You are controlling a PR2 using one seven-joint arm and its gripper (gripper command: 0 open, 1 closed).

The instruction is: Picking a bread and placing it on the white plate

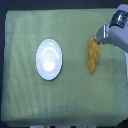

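Bread (93,56) lengthwise top-to-bottom, right of white plate (49,59); end effector (98,36) at its upper end, grip state unclear.

The white plate (49,59) sits on the desk (20,100). The bread (93,56) lies well apart, toward the exterior view's right. The claw (100,36) is at the bread's far end.

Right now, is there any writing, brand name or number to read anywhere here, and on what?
None can be read.
white plate: plain, no print.
bread: no label.
green cloth: only a woven grid pattern.
gripper: grey casing, too blurred to show any marking.
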